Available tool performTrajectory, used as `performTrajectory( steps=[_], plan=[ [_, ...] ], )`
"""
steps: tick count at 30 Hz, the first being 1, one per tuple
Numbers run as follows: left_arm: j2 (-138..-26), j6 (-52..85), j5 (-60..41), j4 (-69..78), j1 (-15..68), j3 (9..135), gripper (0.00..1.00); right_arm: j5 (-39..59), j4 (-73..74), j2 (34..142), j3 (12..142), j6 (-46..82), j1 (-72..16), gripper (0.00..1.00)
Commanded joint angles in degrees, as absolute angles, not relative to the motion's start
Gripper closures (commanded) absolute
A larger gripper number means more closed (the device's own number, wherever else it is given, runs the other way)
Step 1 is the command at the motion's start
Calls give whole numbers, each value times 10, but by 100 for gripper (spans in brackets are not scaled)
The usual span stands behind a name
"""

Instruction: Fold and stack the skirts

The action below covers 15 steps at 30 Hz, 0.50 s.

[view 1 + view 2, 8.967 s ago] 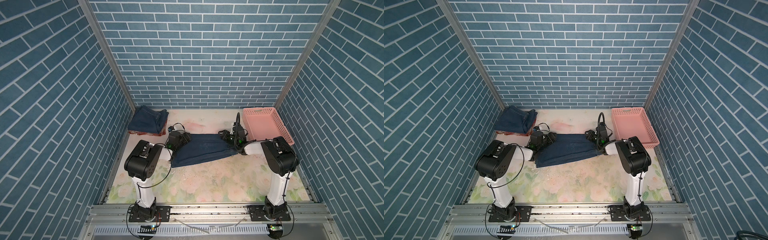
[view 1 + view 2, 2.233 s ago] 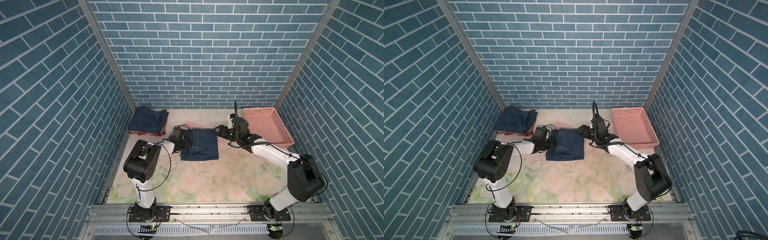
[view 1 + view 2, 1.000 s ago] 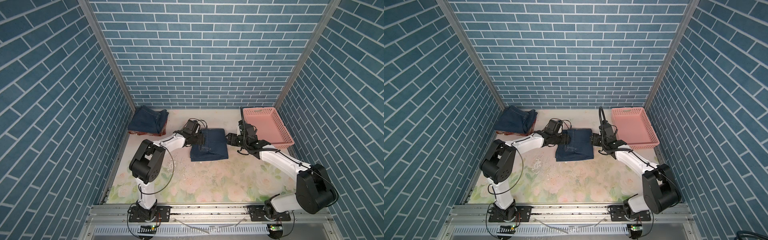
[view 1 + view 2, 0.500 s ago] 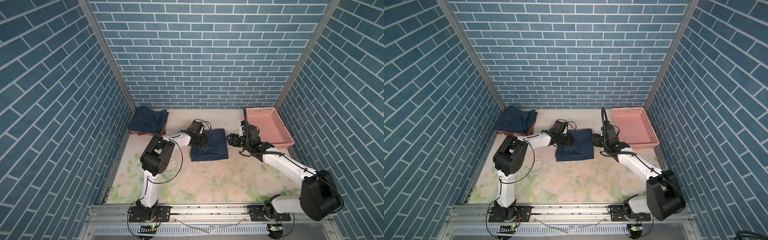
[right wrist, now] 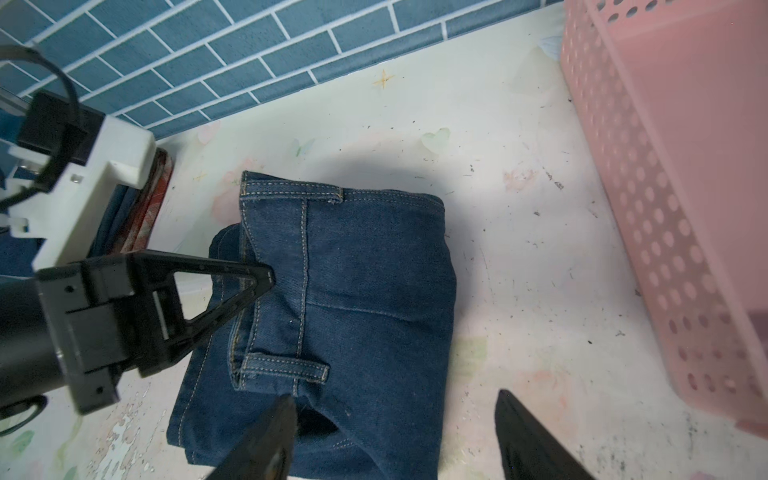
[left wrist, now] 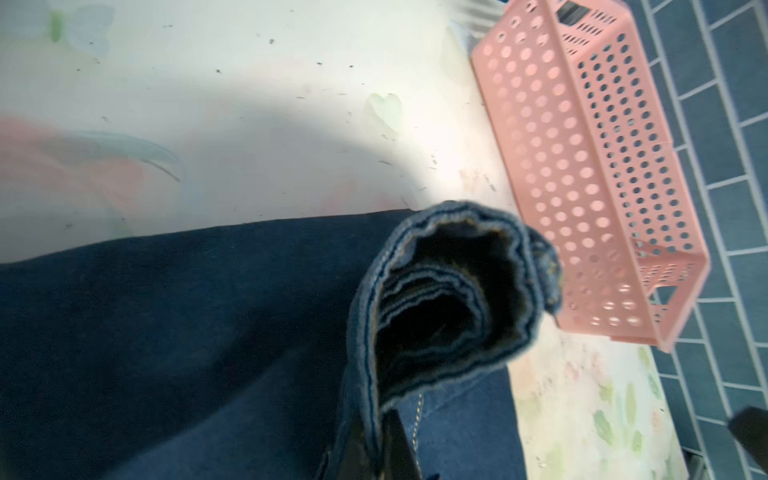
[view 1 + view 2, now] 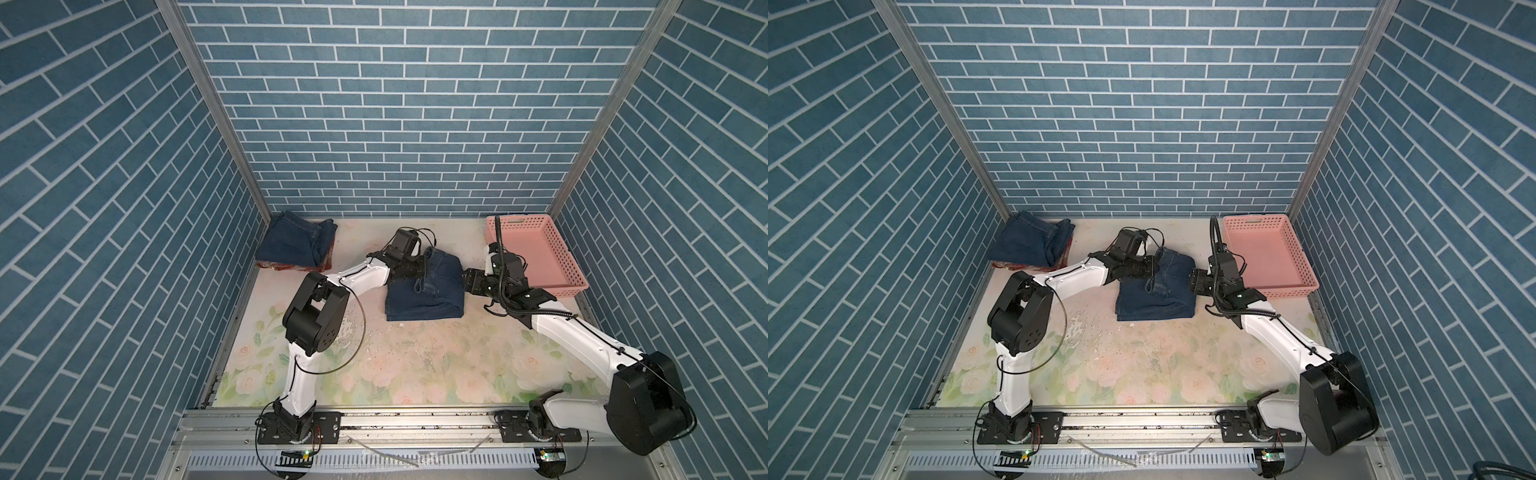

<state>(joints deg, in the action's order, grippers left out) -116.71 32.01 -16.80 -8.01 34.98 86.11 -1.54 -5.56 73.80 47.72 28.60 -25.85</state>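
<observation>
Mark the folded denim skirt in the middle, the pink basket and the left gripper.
folded denim skirt (image 7: 432, 299): in a top view, on its flat upper layer.
pink basket (image 6: 573, 166): left wrist view, on its perforated side wall.
left gripper (image 5: 266, 280): right wrist view, at the fingertips pinched shut on the skirt's edge.

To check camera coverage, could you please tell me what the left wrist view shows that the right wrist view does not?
Only the left wrist view: the denim skirt with its pinched edge end-on, layers curled open. Only the right wrist view: the open right gripper, the skirt's belt loops, and the stacked skirts by the wall. Both: the skirt, the left gripper shut on it, the pink basket and the floral table.
</observation>
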Motion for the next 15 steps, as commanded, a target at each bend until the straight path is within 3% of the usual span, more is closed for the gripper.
performTrajectory(
  steps=[1,15],
  plan=[
    [-1124,346,-165,-77,356,858,100,-32,-63,723,460,259,-256,25],
    [-1009,405,-136,-71,363,798,100,-38,-46,728,449,247,-255,25]
  ],
)
